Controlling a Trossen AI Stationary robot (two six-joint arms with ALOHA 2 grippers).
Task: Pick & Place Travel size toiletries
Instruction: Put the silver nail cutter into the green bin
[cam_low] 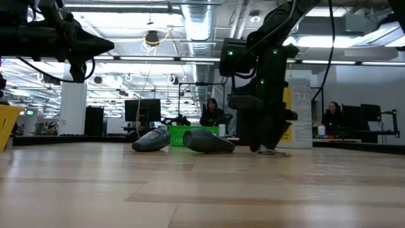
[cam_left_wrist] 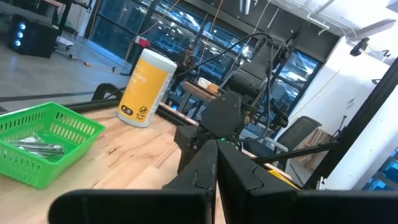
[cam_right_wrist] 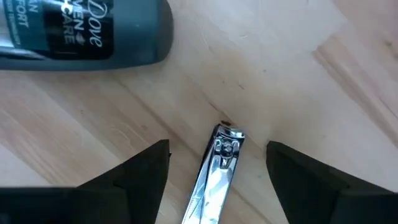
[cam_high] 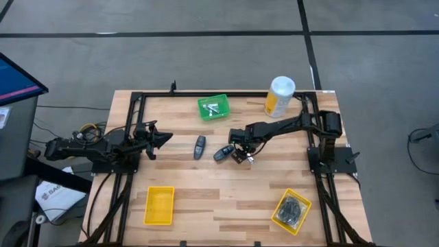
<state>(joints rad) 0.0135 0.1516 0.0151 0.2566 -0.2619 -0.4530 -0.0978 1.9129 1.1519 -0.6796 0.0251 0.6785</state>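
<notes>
My right gripper [cam_right_wrist: 217, 152] is open and low over the table's middle [cam_high: 241, 155]. Its fingers stand on either side of a slim silvery nail clipper [cam_right_wrist: 214, 171] that lies flat on the wood, also seen in the low view [cam_low: 275, 152]. Two dark oval deodorant sticks [cam_high: 199, 146] [cam_high: 223, 152] lie on their sides just left of it; one [cam_right_wrist: 81, 31] shows close by in the right wrist view. More silvery pieces [cam_high: 214, 108] lie in the green tray [cam_high: 203, 103]. Black bundles [cam_high: 293, 207] lie in a yellow tray [cam_high: 304, 222]. My left gripper [cam_high: 164, 139] is shut and held above the table at the left [cam_left_wrist: 216, 158].
A white-and-yellow canister [cam_high: 280, 96] stands at the far edge, right of the green tray. A second yellow tray [cam_high: 159, 204] sits near the front left. Black frame rails [cam_high: 130, 123] run along the table's left and right sides. People sit in the room beyond.
</notes>
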